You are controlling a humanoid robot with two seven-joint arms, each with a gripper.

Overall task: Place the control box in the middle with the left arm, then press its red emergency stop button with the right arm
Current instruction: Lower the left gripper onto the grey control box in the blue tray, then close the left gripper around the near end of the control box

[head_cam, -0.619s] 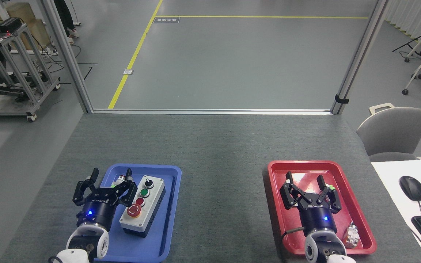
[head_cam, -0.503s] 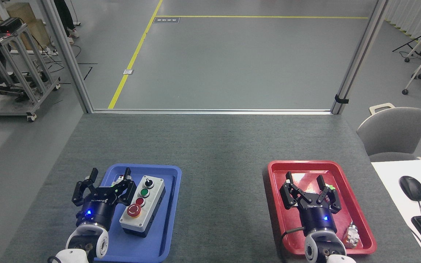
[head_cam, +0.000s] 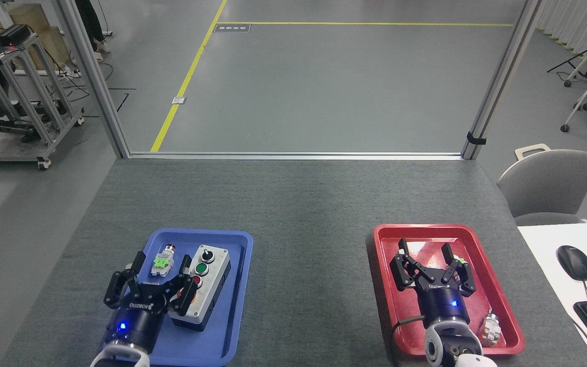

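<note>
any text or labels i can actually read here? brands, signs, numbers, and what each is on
"ROBOTIQ" reads, only just, in white letters on the body of the left gripper.
White lettering on the right gripper: too small to read.
Dark floor sign beside the yellow line: light characters, too blurred to read.
Control box: no label that I can read.

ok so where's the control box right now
In the head view, the control box lies in the blue tray at lower left, with the left gripper partly covering its near end.
</note>
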